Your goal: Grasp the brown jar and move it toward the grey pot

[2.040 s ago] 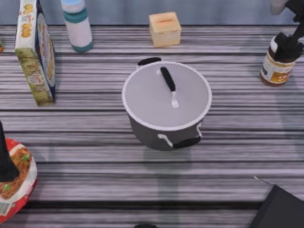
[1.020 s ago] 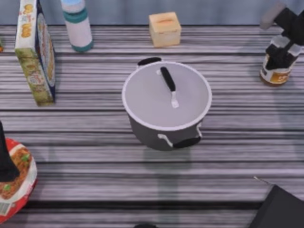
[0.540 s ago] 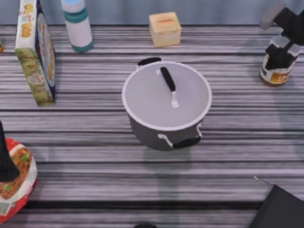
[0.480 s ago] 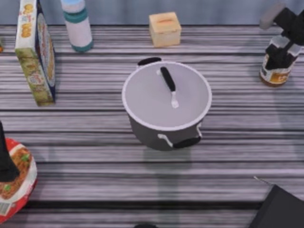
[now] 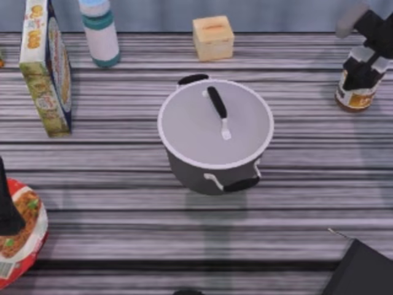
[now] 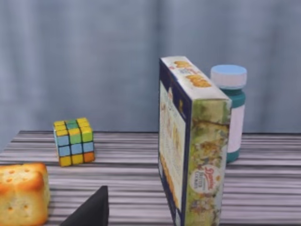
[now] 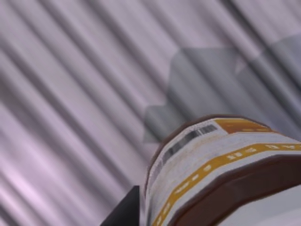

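Observation:
The brown jar (image 5: pixel 353 89), white-lidded with a cream-and-orange label, stands at the table's far right, well apart from the grey pot (image 5: pixel 190 129) in the middle. My right gripper (image 5: pixel 363 67) comes down over the jar and is shut on its upper part. In the right wrist view the jar (image 7: pixel 221 169) fills the lower right, with one black finger (image 7: pixel 127 212) against its label. The pot's lid is on. My left gripper (image 5: pixel 7 212) is parked, open, at the left edge above the noodle bowl.
A cereal box (image 5: pixel 46 67) and a white-and-teal bottle (image 5: pixel 100 31) stand at the back left. A tan block (image 5: pixel 213 37) sits behind the pot. The noodle bowl (image 5: pixel 24 239) is front left and a dark object (image 5: pixel 362 270) front right. The left wrist view shows a colour cube (image 6: pixel 74 141).
Two seconds ago the right gripper's fingers covered the jar's lid; they then shifted so the white lid shows. Over the last second nothing has visibly moved.

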You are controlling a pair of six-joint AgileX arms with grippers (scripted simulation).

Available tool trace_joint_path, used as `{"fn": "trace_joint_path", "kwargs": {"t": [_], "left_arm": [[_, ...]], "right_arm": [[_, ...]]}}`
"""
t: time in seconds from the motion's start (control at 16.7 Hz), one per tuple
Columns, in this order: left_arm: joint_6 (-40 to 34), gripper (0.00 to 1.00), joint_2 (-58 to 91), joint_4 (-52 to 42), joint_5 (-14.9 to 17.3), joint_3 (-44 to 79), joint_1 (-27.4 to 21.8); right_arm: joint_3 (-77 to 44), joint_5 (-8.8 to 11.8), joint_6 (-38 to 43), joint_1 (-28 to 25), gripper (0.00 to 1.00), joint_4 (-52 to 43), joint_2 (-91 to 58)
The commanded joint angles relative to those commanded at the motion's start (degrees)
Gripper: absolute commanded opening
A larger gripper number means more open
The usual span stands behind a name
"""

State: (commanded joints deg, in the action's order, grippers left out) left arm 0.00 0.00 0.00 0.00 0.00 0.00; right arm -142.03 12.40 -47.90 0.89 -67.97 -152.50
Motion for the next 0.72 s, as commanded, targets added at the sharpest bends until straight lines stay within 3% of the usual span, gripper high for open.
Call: {"fn": "trace_joint_path", "kwargs": {"t": [0.24,0.72], "left_arm": [[0.00,1.00,0.00,0.00,0.00,0.00,0.00],[0.00,1.00,0.00,0.00,0.00,0.00,0.00]], "right_arm": [[6.58,0.15,0.14,-0.13,0.00,0.41,6.54],[31.37,0.35,-0.01,-0.68,0.00,1.29,30.01]]}}
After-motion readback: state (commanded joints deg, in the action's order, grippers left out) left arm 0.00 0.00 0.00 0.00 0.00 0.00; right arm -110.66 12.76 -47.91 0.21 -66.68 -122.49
